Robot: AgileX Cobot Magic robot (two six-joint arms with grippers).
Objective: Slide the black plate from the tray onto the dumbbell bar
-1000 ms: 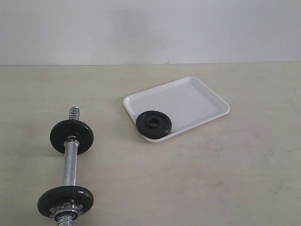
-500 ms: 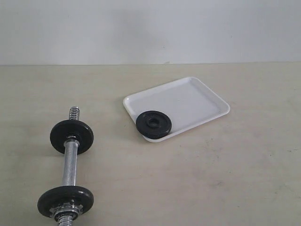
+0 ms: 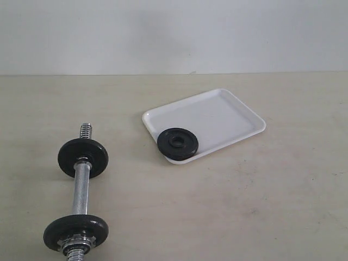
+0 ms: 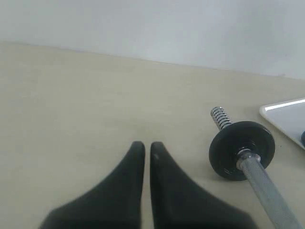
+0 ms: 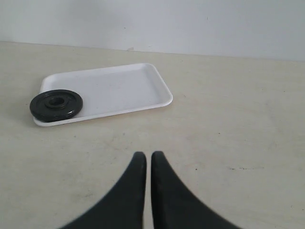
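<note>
Exterior: black plate (image 3: 178,143) lay flat in the tray (image 3: 217,117), at the corner nearest the dumbbell bar (image 3: 81,187), which lay on the desk (image 3: 244,206) well apart. Left wrist: left claw (image 4: 147,147) fully closed, gripping nothing, away from the bar. Right wrist: right claw (image 5: 145,156) fully closed, empty, over bare desk, apart from the tray.

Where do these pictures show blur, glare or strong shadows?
Exterior view: soft, even light, no hard shadows around the black plate. Left wrist view: jaws blur toward the lens; the tray rim glares. Right wrist view: jaws equally blurred.
</note>
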